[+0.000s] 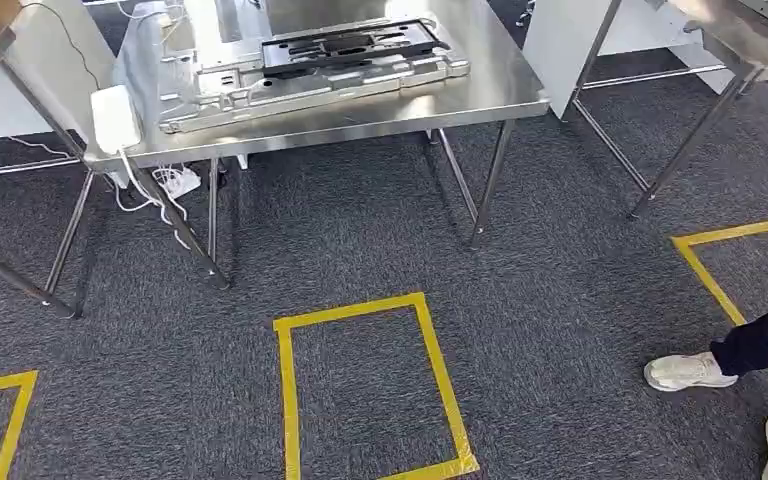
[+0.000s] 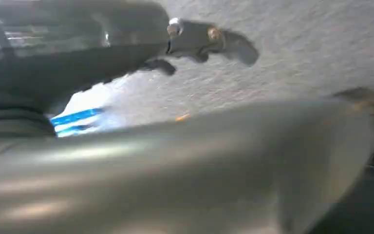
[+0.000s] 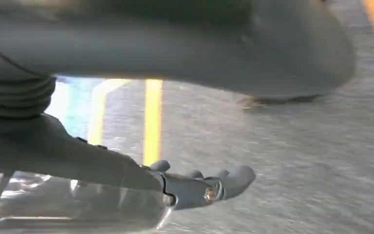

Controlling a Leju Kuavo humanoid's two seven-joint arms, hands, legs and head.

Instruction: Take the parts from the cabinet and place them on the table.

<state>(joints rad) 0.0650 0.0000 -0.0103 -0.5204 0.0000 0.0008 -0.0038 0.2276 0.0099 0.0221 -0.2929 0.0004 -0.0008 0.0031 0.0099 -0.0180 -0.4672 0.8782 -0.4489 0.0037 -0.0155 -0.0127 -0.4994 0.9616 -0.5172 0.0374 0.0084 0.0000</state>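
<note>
On the steel table (image 1: 520,95), two parts lie stacked: a long silvery cast part (image 1: 310,85) stretches from near the table's left front corner toward its right edge, and a black flat part (image 1: 355,45) rests on top of it, toward the back. A white box (image 1: 115,118) sits at the front left corner, its cable hanging to the carpet. Yellow tape rectangles (image 1: 365,390) mark the carpet in front, and a person's white shoe (image 1: 688,371) stands to the right.

The left hand (image 2: 195,41) and the right hand (image 3: 199,187) both hang over bare carpet, well apart from the parts, fingers stretched out and holding nothing.
</note>
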